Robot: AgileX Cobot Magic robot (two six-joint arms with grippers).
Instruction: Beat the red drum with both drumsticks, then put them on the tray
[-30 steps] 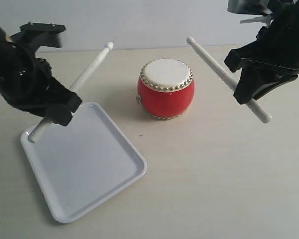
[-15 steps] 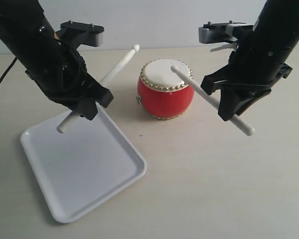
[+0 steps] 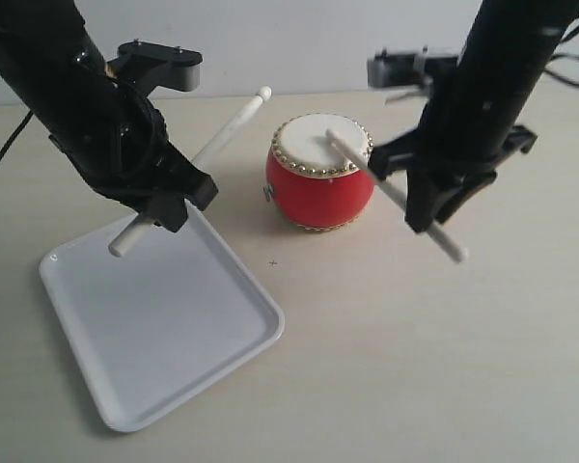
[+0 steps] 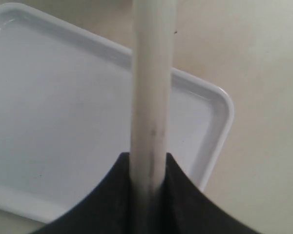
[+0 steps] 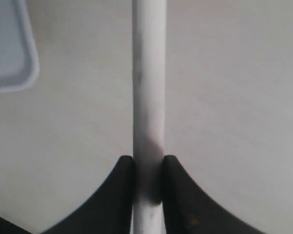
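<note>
Red and glossy, the red drum (image 3: 319, 178) stands upright on the pale table (image 3: 415, 367), just beside the far corner of the tray (image 3: 154, 318) but apart from it. Its cream head (image 3: 320, 143) faces up inside a ring of gold studs.

We see the rounded tip of the right drumstick (image 3: 367, 166) over the near-right part of that head; whether it touches the skin we cannot tell from this angle. The stick slopes down and away from the drum, its middle hidden behind the right gripper (image 3: 425, 207), and only its butt end shows again below. In the right wrist view both black fingers (image 5: 122, 190) press against the stick, so the hand is closed on it. A corner of the tray shows at the edge there, and the drum is out of frame.

The left drumstick (image 3: 230, 125) points up toward the back of the table, its tip clear of the drum and to its left. The left gripper (image 3: 164, 207) is clamped around the stick's lower part, above the tray's far corner; the butt pokes out over the tray. In the left wrist view the stick's tip is cut off.
</note>
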